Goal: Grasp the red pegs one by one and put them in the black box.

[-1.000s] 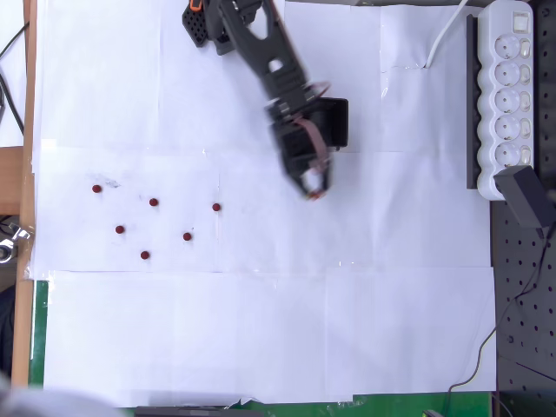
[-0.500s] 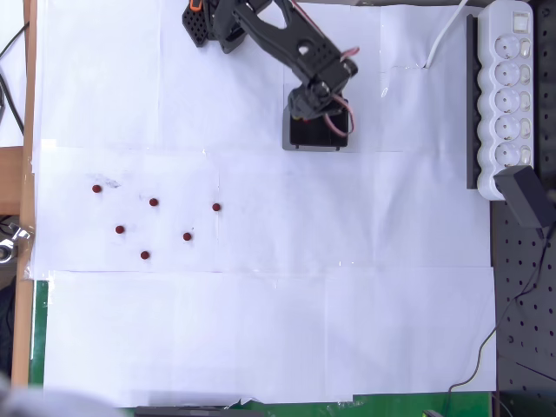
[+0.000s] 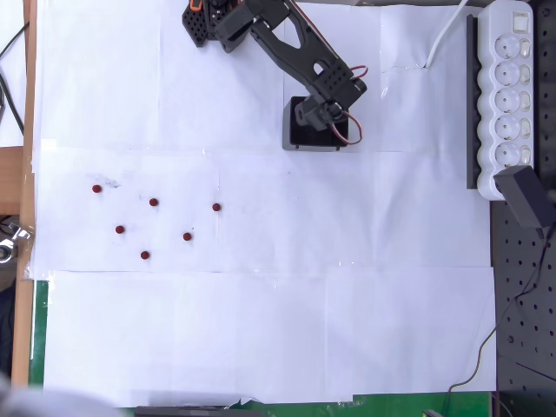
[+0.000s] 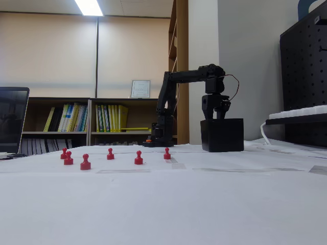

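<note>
Several small red pegs [image 3: 154,201] are scattered on the white paper at the left of the overhead view; in the fixed view they stand in a loose row [image 4: 138,157] at the left. The black box [image 3: 299,139] sits near the top centre, partly covered by the arm. My gripper [image 3: 318,118] points straight down over the box's opening. In the fixed view the gripper [image 4: 217,114] hangs just above the rim of the box [image 4: 222,136]. Its fingers are too dark and small to judge their gap, and no peg is visible between them.
A white power strip [image 3: 509,87] lies along the right edge, with a black pegboard [image 3: 526,287] below it. The arm's base [image 3: 204,22] is at the top centre. White paper [image 3: 278,330] covers the table.
The gripper swung from in front of the box, where a red peg showed at its tip, back and up to hang over the box opening. The pegs on the paper have not moved.
</note>
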